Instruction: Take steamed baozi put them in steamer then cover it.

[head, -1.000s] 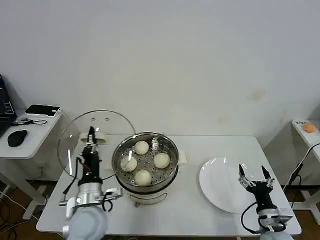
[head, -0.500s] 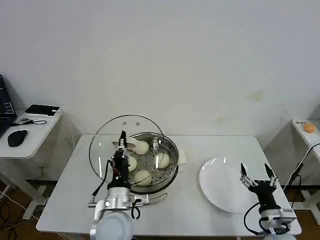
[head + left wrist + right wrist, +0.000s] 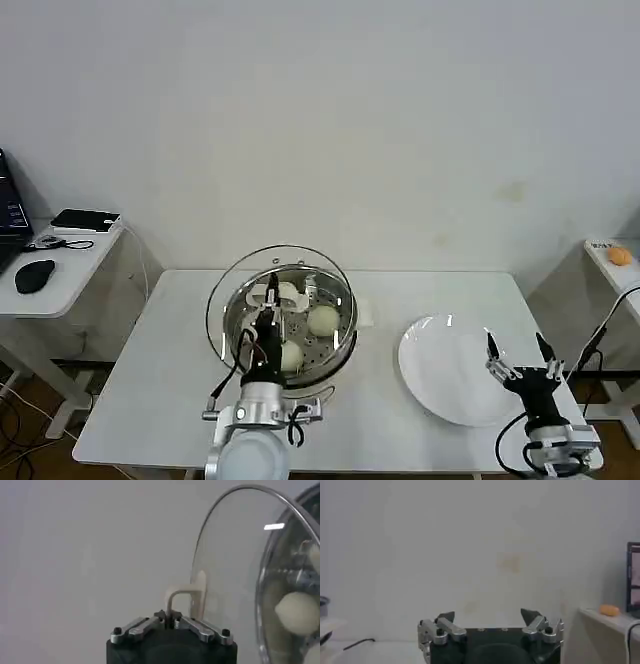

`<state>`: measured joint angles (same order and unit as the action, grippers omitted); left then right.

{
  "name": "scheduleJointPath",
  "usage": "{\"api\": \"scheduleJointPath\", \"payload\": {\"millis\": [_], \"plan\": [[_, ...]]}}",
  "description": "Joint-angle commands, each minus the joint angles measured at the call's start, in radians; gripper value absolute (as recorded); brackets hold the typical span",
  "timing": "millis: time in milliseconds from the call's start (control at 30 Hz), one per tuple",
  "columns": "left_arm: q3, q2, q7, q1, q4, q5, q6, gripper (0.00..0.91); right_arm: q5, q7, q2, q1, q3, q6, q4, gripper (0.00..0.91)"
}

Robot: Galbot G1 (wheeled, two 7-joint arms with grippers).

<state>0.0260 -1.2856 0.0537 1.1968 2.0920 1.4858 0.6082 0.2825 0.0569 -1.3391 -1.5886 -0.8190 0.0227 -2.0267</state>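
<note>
Cover held over the steamer, not yet seated.
High above the table, the left gripper (image 3: 268, 300) clamps the cover's (image 3: 235, 300) handle, the right gripper (image 3: 520, 352) spread idle by the plate (image 3: 440, 395); a tilted cover could catch the steamer's (image 3: 340, 335) rim over the baozi (image 3: 322, 320).

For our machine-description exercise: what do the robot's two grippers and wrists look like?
The left gripper and right gripper each have a black body with silver metal finger links fixed by dark screws, ending in pointed black tips. Behind each sits a silver cylindrical wrist collar with thin black cables looping beside it.
</note>
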Motion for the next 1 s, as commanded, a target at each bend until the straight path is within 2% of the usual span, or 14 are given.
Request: {"api": "scheduleJointPath", "payload": {"millis": [33, 267, 600, 1000], "plan": [[0.059, 0.027, 0.067, -0.046, -0.052, -0.032, 0.005, 0.000, -0.009, -0.001, 0.000, 0.004, 0.011, -0.007, -0.001, 0.907], [0.040, 0.000, 0.071, -0.154, -0.153, -0.029, 0.007, 0.000, -0.028, 0.000, -0.016, 0.013, 0.030, 0.011, 0.034, 0.907], [0.037, -0.044, 0.116, -0.193, -0.212, -0.063, 0.007, 0.000, -0.037, 0.002, -0.020, 0.041, 0.030, 0.017, 0.082, 0.907], [0.035, -0.028, 0.169, -0.224, -0.253, -0.056, 0.007, 0.000, -0.038, 0.002, -0.027, 0.088, 0.055, 0.027, 0.142, 0.907]]}}
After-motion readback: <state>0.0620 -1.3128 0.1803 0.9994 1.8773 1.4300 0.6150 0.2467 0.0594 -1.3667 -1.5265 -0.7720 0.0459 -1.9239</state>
